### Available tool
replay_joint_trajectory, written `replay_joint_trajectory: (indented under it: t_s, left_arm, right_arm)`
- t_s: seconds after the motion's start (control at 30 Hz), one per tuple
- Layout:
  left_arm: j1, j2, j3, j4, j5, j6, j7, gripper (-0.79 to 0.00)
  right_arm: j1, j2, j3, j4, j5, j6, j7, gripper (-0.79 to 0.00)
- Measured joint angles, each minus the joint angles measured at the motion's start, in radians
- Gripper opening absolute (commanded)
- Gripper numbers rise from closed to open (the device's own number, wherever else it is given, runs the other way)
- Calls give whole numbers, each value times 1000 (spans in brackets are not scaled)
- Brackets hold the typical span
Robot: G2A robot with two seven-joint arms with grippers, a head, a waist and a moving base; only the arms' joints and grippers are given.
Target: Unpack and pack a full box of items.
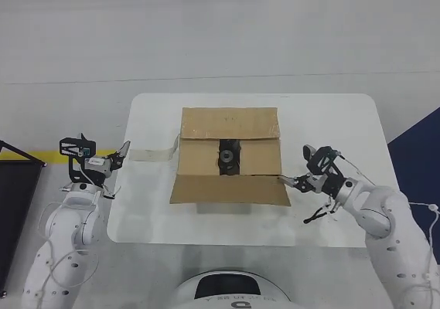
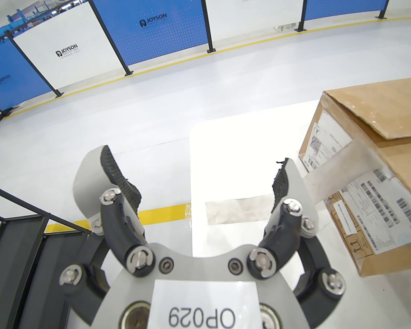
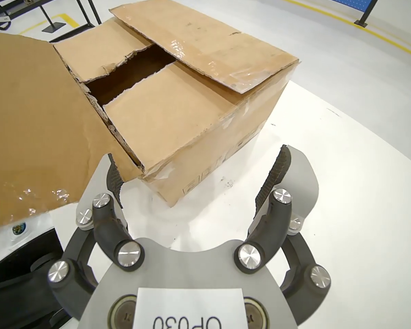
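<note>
Both are released: the left tool [image 2: 195, 169] sits beside a loose tape strip [image 2: 332, 169], the right tool [image 3: 198, 169] at the cardboard box's [image 1: 231, 123] lower flap [image 1: 227, 189]. The tape could cling and drag the box.

I read L gripper [image 2: 195, 162]: jaws wide apart, empty. R gripper [image 3: 198, 155]: same config, jaws wide, empty.

Bright, even overhead lighting throughout. Faint, soft-edged shadow at base of brown cardboard box [image 3: 198, 111] on white rounded table [image 3: 346, 179]. Specular glare on clear tape [image 3: 241, 75] along flap edge. Barrel distortion toward wrist-view edges: blue and white fence panels [image 2: 157, 25] bowed.
</note>
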Motion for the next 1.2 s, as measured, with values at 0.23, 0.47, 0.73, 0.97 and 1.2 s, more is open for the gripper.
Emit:
replay_joint_trajectory:
  t_s: [0.23,0.47,0.73,0.97,1.2]
  left_arm:
    - [0,0,0,0,0,0,0,0]
    - [0,0,0,0,0,0,0,0]
    - [0,0,0,0,0,0,0,0]
    - [0,0,0,0,0,0,0,0]
    - [0,0,0,0,0,0,0,0]
  right_arm:
    - [-30,7,14,-12,-15,-4,-16,0]
    - [-27,11,-22,-15,-89,24,33,0]
    - [1,9,-85,-13,-173,117,88,0]
    - [-55,18,-29,-63,-106,53,-16,0]
    - [-51,23,19,-57,18,18,-85,0]
